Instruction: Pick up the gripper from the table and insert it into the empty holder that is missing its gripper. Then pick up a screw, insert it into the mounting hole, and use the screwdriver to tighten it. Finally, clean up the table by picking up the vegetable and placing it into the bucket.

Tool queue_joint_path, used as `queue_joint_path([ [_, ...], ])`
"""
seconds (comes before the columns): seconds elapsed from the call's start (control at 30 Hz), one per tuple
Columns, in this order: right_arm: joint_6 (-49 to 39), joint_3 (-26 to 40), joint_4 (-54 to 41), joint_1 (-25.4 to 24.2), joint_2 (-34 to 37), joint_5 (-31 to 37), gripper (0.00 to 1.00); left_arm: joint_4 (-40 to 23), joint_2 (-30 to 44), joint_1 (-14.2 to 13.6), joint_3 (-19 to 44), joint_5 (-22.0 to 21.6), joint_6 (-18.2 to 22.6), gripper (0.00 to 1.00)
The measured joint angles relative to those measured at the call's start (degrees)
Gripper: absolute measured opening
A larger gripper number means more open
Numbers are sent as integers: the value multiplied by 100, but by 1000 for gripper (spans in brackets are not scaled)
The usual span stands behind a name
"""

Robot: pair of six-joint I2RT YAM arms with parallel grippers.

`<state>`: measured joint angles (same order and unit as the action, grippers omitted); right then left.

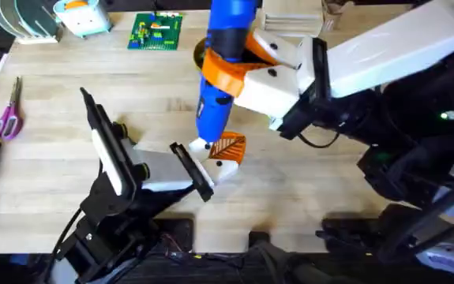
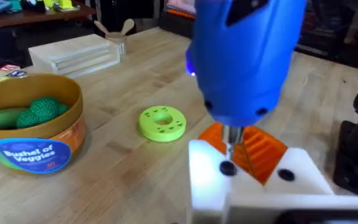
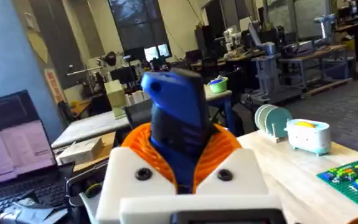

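Observation:
My right gripper (image 1: pixel 225 72) (image 3: pixel 179 149) is shut on the blue screwdriver (image 1: pixel 217 87) (image 3: pixel 177 118), which stands nearly upright. Its narrow bit (image 2: pixel 230 144) presses on a dark screw head in the mounting hole (image 2: pixel 227 167) of the white holder (image 2: pixel 253 186) (image 1: pixel 220 169). That holder is a finger of my left gripper (image 1: pixel 225 150) (image 2: pixel 247 146). The orange ribbed gripper (image 1: pixel 228 146) (image 2: pixel 263 149) sits at the holder's tip. The left jaws look shut with nothing between them. The tan bucket (image 2: pixel 35 146) stands on the table (image 1: pixel 329 181) with green vegetables (image 2: pixel 32 112) inside.
A green disc with holes (image 2: pixel 162 122) lies between the bucket and the holder. A stack of pale boards (image 2: pixel 73 56) sits behind. Pink-handled scissors (image 1: pixel 7 114) lie at the left, and a green brick plate (image 1: pixel 156 31) at the back.

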<state>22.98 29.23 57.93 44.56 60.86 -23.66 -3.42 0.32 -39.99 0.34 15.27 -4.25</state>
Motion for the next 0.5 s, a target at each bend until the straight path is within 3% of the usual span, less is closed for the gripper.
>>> queue_joint_path([
  [0.5,85,0,9,0,76,2,80,0,0,0,0,2,0,11],
])
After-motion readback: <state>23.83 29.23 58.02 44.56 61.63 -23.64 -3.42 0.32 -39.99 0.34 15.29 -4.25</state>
